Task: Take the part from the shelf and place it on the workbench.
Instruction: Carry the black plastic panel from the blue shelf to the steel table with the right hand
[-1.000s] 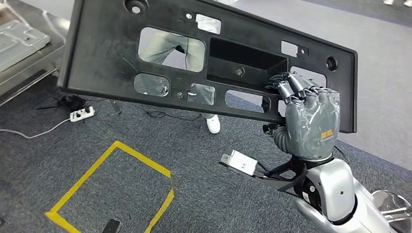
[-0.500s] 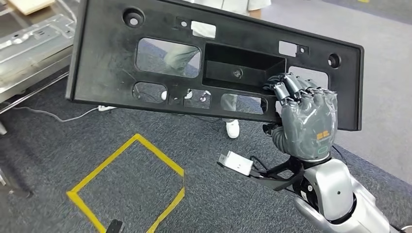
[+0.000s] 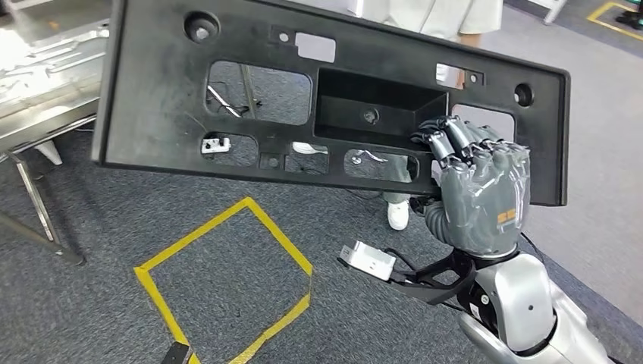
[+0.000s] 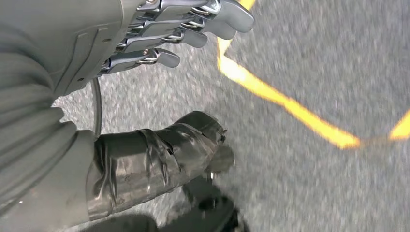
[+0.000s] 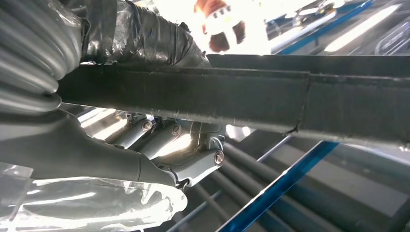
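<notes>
The part is a long black plastic panel [image 3: 174,98] with several cut-outs and a box-shaped recess. It hangs tilted in the air across the head view. My right hand [image 3: 479,196] grips its lower edge near the right end, fingers hooked over the rim. In the right wrist view the panel's edge [image 5: 290,104] runs between the thumb and the fingers [image 5: 169,140]. My left hand [image 4: 159,34] hangs over the grey carpet, holding nothing, fingers apart from the thumb.
A metal workbench [image 3: 45,91] with pressed sheet-metal parts stands at the upper left, its legs on the carpet. A yellow tape square [image 3: 227,280] marks the floor below the panel. A person [image 3: 443,15] stands behind the panel; a white shoe [image 3: 397,215] shows under it.
The whole view has swung: the workbench has come further into the picture at the left and the tape square has slid right. My right hand keeps its grip on the panel.
</notes>
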`<state>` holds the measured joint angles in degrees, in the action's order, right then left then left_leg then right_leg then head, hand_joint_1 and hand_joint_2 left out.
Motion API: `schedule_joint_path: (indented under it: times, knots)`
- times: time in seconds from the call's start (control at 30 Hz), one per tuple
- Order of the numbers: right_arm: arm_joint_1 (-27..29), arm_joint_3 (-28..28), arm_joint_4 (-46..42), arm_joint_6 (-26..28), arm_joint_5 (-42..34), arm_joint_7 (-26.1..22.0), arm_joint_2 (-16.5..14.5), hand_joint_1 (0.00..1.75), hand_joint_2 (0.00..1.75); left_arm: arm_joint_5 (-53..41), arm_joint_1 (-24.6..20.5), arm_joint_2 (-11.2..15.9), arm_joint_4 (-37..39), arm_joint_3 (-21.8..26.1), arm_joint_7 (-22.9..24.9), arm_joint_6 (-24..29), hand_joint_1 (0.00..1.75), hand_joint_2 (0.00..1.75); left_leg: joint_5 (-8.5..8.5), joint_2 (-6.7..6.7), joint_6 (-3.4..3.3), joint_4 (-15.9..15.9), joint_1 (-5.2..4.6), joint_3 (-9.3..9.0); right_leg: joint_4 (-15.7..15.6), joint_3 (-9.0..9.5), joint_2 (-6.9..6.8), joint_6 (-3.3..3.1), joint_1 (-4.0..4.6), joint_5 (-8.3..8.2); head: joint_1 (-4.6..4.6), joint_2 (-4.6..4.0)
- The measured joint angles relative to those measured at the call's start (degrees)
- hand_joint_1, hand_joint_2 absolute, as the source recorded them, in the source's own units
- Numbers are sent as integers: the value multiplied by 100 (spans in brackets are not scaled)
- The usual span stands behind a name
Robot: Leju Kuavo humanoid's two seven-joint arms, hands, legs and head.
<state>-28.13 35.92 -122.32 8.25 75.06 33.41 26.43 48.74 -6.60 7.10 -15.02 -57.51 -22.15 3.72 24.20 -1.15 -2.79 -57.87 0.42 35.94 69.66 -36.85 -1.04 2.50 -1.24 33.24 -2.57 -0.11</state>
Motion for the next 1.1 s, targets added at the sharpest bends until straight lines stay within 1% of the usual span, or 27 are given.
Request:
schedule_joint_path:
  times: [0.03,0.07,0.1,0.13,0.17,0.2,0.23,0.3,0.4,0.43,0.5,0.53,0.57,0.6,0.63,0.67,0.7,0.77,0.8,0.83,0.9,0.93,0.97,1.0,1.03,1.07,1.1]
  knots:
    - [12,1,1,-2,0,0,0,175,175,0,-6,0,0,0,1,-1,0,175,6,-67,-12,-6,-6,-2,305,-188,41,-4,8,82,5,0]
    - [22,1,1,-5,0,0,0,175,175,0,-6,0,0,0,1,-1,0,175,16,-136,-20,-17,-13,-3,447,-301,60,-7,13,67,5,0]
    - [27,1,1,-7,-1,1,0,175,175,-1,-4,0,0,0,3,-1,0,175,27,-208,-21,-33,-17,-7,393,-322,73,-12,14,-48,4,0]
    - [27,1,1,-10,-1,1,0,175,175,-2,-1,0,0,0,5,-2,0,175,44,-285,-17,-56,-19,-13,141,-242,96,-22,11,-250,5,0]
    - [24,1,1,-12,-1,1,0,175,175,-3,1,-1,0,1,9,-4,0,175,64,-357,-4,-82,-18,-18,-239,-96,163,-37,6,-465,6,0]
    - [22,1,1,-15,-1,0,0,175,175,-4,-2,-4,0,1,11,-7,0,175,86,-425,16,-115,-24,-8,-594,50,281,-53,-2,-614,4,0]
    - [19,1,-3,-18,-1,-1,0,175,175,-6,-4,-7,0,1,15,-9,0,175,101,-486,37,-142,-25,7,-854,163,383,-66,-9,-702,-1,0]
    - [13,1,-11,-22,-1,-2,0,175,175,-7,-10,-11,0,0,20,-11,0,175,113,-552,64,-175,-28,41,-1005,236,511,-78,-16,-700,-12,0]
    - [9,1,-15,-26,-1,-1,0,175,175,-7,-9,-11,0,0,23,-11,0,175,105,-574,79,-169,-12,53,-999,238,481,-83,-5,-706,-9,0]
    - [4,0,-15,-33,-1,-1,0,175,175,-6,3,-10,0,0,25,-11,0,175,97,-615,109,-157,-4,58,-1011,246,436,-110,-3,-710,-7,0]
    - [-9,-1,-17,-61,-1,3,-4,175,175,-8,12,-13,0,0,29,-13,0,175,307,-344,218,-583,10,287,-1074,325,226,-218,0,-711,-33,0]
    - [-11,-1,-17,-75,-1,5,-7,175,175,-7,13,-14,0,0,32,-13,0,175,465,-187,271,-937,16,475,-1105,369,107,-272,-3,-705,-50,0]
    - [-7,0,-17,-87,-1,7,-9,175,175,-7,2,-15,0,0,33,-14,0,175,628,7,309,-1352,24,697,-1122,405,3,-302,0,-691,-63,0]
    - [0,1,-16,-93,-1,6,-9,175,175,-5,1,-15,0,0,33,-13,0,175,667,38,327,-1570,39,831,-1118,414,-60,-303,3,-674,-66,0]
    - [5,2,-16,-96,0,4,-9,175,175,-4,6,-15,0,0,33,-13,0,175,616,57,341,-1611,50,875,-1112,424,-122,-296,2,-656,-66,0]
    - [8,3,-16,-97,0,3,-9,175,175,-4,12,-15,0,0,33,-12,0,175,466,90,348,-1427,58,799,-1102,439,-185,-282,-1,-633,-67,0]
    - [9,3,-16,-97,0,4,-9,175,175,-4,16,-15,0,0,33,-10,0,175,262,170,348,-1067,62,620,-1089,460,-243,-262,-3,-606,-68,0]
    - [6,3,-16,-97,-1,7,-9,175,175,-4,2,-15,0,0,33,-8,0,175,29,396,308,-392,26,281,-1071,499,-348,-208,19,-549,-67,0]
    - [4,2,-17,-98,-1,8,-9,175,175,-4,-9,-15,0,0,34,-8,0,175,5,463,272,-230,5,201,-1071,512,-388,-179,38,-527,-62,0]
    - [3,2,-17,-99,-1,8,-9,175,175,-4,-17,-15,0,0,36,-9,0,175,36,459,231,-190,-18,191,-1082,528,-436,-147,58,-513,-59,0]
    - [1,1,-17,-102,0,10,-10,175,175,-5,-10,-15,0,0,42,-9,0,175,29,321,148,-162,-17,178,-1105,570,-495,-74,62,-478,-53,0]
    - [0,-1,-16,-102,-1,11,-10,175,175,-6,-3,-14,0,0,43,-9,0,175,26,251,113,-139,-9,161,-1070,576,-437,-43,47,-431,-49,0]
    - [-2,-3,-16,-102,-1,14,-11,175,175,-6,-2,-14,0,0,44,-9,0,175,19,192,75,-116,2,140,-935,526,-322,-24,30,-337,-38,0]
    - [0,-5,-16,-102,-2,16,-11,175,175,-7,-7,-13,0,0,44,-9,0,175,13,133,43,-101,14,124,-676,402,-175,-15,16,-196,-24,0]
    - [9,-6,-16,-101,-3,18,-11,175,175,-8,-18,-13,0,0,44,-9,0,175,17,67,23,-99,9,120,-304,212,-51,-20,17,-30,-11,0]
    - [21,-6,-15,-99,-3,19,-11,175,175,-11,-27,-13,0,0,44,-9,0,175,20,2,4,-100,3,119,88,-7,16,-24,23,114,-2,0]
    - [36,-5,-15,-98,-4,20,-11,175,175,-15,-31,-13,0,0,44,-10,0,175,24,-71,-4,-102,-4,117,393,-195,48,-28,28,184,1,0]
